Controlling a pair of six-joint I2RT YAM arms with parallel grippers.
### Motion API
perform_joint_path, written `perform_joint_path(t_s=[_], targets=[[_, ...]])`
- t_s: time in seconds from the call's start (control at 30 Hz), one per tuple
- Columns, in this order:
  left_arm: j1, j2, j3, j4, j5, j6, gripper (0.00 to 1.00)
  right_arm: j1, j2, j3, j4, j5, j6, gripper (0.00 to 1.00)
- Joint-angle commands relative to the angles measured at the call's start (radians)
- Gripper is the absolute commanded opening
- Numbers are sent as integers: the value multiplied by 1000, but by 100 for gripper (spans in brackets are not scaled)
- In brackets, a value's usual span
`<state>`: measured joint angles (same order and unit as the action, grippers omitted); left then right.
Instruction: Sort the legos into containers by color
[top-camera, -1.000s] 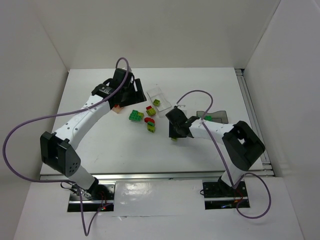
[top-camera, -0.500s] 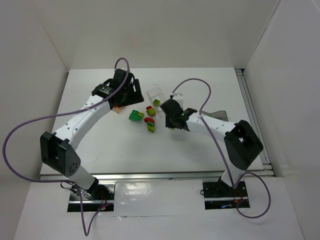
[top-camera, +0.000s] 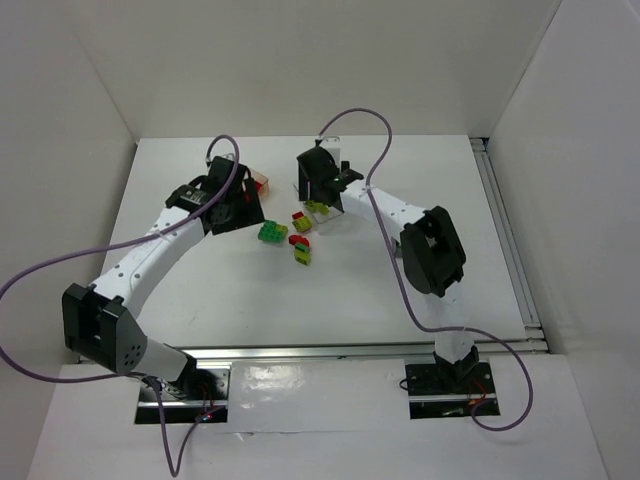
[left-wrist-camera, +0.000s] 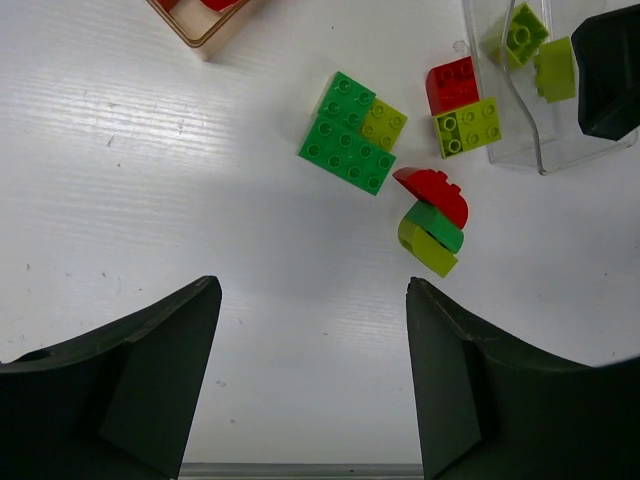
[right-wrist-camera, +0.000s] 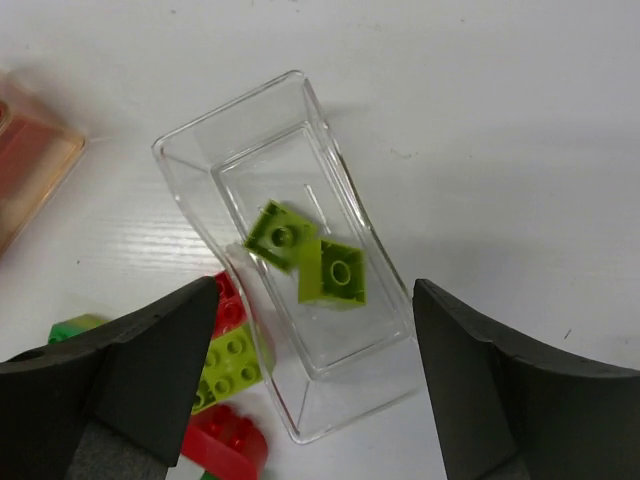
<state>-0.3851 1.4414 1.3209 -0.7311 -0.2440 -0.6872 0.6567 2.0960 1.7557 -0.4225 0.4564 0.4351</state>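
Found the right gripper (right-wrist-camera: 314, 310) poised directly above the colourless clear tub (right-wrist-camera: 350, 200), jaws spread wide with nothing between them. Counted two yellow-green bricks inside that tub: one tilted (right-wrist-camera: 282, 235), the other (right-wrist-camera: 335, 272) lying flat just beside it, corners touching. Made out, just outside the tub's long wall in the right wrist view, a red brick (right-wrist-camera: 228, 300) touching a yellow-green six-stud brick (right-wrist-camera: 226, 360).

Found the left gripper (left-wrist-camera: 311, 300) hanging over bare white table (left-wrist-camera: 150, 200), jaws likewise wide and empty. Spotted the orange-tinted tub (left-wrist-camera: 205, 25) cut off at the upper edge of the left wrist view, near that gripper but apart from it. Glimpsed something red inside it, too cropped to count.

Noted the loose legos lying on the table between the two tubs and a little nearer the arm bases. Picked out a flat green brick (left-wrist-camera: 345, 135) with a small yellow-green brick (left-wrist-camera: 383, 120) pressed against one corner. Saw below these a little stack tipped on its side: a rounded red piece (left-wrist-camera: 432, 192), then a dark green piece (left-wrist-camera: 435, 222), then a yellow-green piece (left-wrist-camera: 428, 250), all joined. Placed the red and six-stud pair right against the clear tub, well apart from the orange one.
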Motion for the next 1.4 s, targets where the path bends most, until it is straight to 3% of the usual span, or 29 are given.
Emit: perform_joint_path(t_s=[0.0,0.13,0.27,0.37,0.5,0.9,0.97,1.07,1.23,1.37], targets=[[17,-42,1,-1,-14,-8,82,-8,-16,65,-39,33,-21,86],[43,-85,-35,-22,-93,-8,82,40,-195,-157,48,5,-16,82],[104,-142,-78,-22,-65,-8,82,102,-370,-423,111,-70,56,85],[123,-157,-100,-22,-42,-8,82,138,-404,-553,189,-148,65,85],[123,-168,-100,-22,-29,3,82,161,-348,-565,199,-220,51,82],[123,-147,-91,-22,3,14,82,172,-114,-388,189,-260,42,84],[123,-136,-91,-11,25,14,82,181,-93,-387,189,-260,42,77],[123,-125,-100,-1,34,14,82,181,-106,-401,209,-251,42,52],[123,-116,-109,18,70,23,81,181,-203,-526,241,-210,13,39],[101,-73,-109,29,95,32,81,181,-355,-648,239,-200,-16,38]])
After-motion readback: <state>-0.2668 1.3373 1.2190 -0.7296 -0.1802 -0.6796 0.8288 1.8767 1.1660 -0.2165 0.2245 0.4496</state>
